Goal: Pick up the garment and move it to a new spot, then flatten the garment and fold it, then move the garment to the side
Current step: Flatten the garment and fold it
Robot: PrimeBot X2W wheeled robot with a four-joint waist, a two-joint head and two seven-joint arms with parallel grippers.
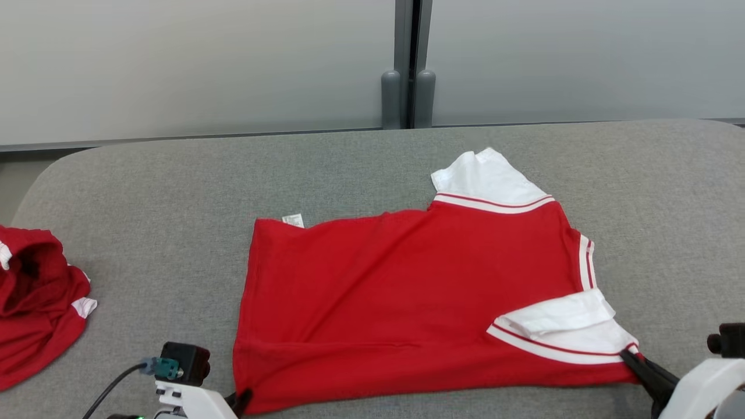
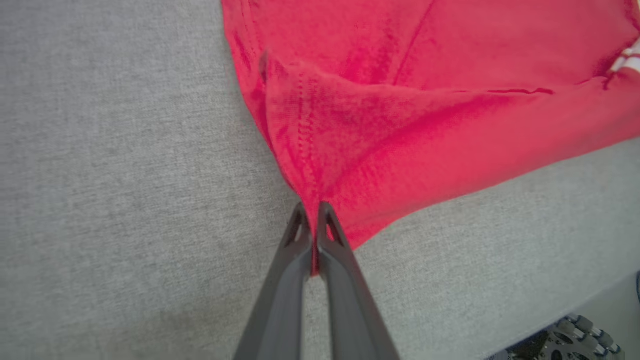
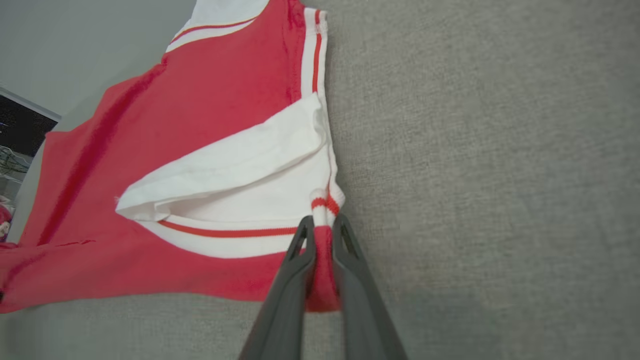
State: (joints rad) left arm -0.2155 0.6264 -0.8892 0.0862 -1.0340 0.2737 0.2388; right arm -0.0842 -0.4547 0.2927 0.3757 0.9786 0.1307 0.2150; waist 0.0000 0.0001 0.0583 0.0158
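Garment [image 1: 407, 279] fold apparently beginning: we are clamping both near corners, left hand [image 2: 311, 205] and right hand [image 3: 322, 220] closed tight, likely needing an even lift.

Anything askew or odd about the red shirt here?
On the red shirt, the near white sleeve is folded back over the body, and a label pokes out at the far left corner. A second red garment sits crumpled at the left.

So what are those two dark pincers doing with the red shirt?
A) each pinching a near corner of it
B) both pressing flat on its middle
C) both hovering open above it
A: the left gripper is shut on a hem corner of the red shirt, the right gripper on the corner by its white sleeve.
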